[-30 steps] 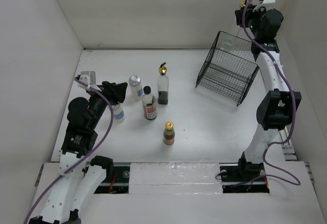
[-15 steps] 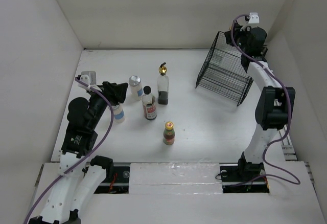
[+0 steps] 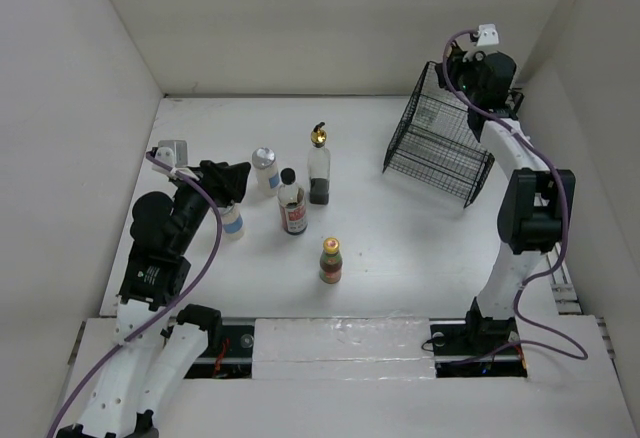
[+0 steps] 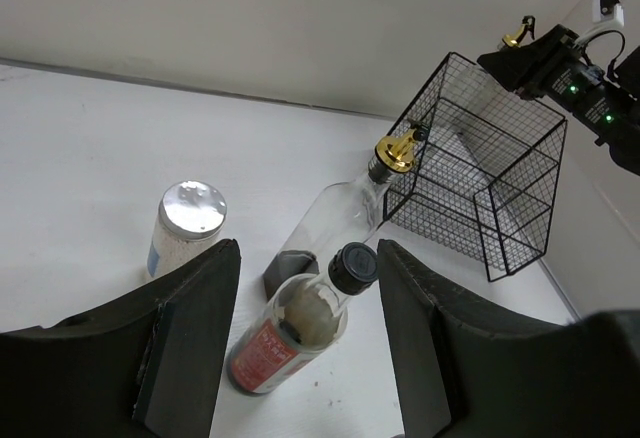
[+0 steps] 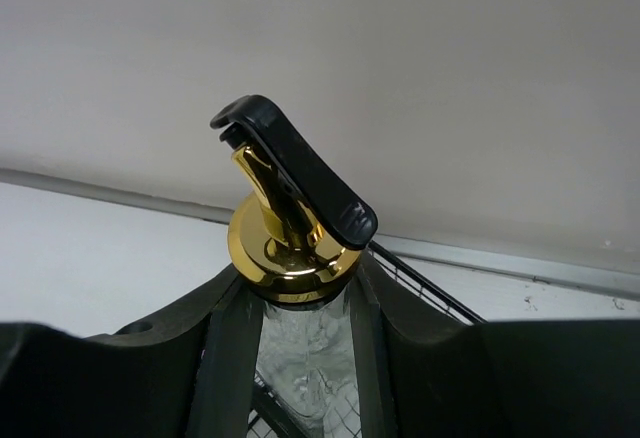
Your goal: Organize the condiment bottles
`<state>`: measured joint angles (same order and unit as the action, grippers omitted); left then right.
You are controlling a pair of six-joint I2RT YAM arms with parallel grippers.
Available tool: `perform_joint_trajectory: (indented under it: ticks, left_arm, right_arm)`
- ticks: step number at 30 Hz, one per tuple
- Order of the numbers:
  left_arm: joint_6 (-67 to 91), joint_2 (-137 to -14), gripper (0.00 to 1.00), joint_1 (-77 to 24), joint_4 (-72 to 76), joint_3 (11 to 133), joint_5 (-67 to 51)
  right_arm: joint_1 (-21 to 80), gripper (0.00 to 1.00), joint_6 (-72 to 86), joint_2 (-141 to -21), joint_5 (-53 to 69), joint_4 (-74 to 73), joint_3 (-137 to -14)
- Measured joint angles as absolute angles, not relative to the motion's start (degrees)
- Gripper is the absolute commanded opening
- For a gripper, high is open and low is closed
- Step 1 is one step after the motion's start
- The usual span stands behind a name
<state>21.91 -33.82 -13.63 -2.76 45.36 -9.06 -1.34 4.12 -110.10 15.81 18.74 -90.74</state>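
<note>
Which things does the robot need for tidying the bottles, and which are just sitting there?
Job: held glass bottle in right fingers, standing glass bottle, dark bottle, black-capped bottle, silver-lidded white bottle, white bottle under left arm.
Not to sort: wire basket, likely their home.

White table top (image 3: 400, 248), matt and bare-looking, plain white far wall (image 3: 330, 28) meeting it in a thin grey seam, white left wall (image 3: 60, 108) and white right wall (image 3: 605, 48) closing in the sides, pale glossy strip (image 3: 340, 336) along the near edge, soft even light
</note>
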Motion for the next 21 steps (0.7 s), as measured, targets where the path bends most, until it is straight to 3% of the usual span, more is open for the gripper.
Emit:
perform_joint_trajectory:
  ticks: [16, 18, 19, 21]
  left_arm:
    - [21.91, -33.23, 0.53, -13.63, -2.76, 45.36, -9.28]
    - [21.91, -33.23, 0.53, -13.63, -2.76, 45.36, -9.39]
    - [21.91, -33.23, 0.53, -13.63, -2.76, 45.36, -9.47]
    - [21.91, -33.23, 0.53, -13.63, -2.76, 45.36, -9.67]
  right_arm:
    - [0.58, 0.38, -1.32, -112.12, 14.13, 9.10, -97.69]
    - [0.56, 0.46, -1.32, -112.12, 13.93, 9.21, -97.67]
    - [0.56, 0.57, -1.34, -112.12, 13.93, 9.23, -97.65]
    - [0.56, 0.65, -1.41, -112.12, 13.85, 10.00, -97.62]
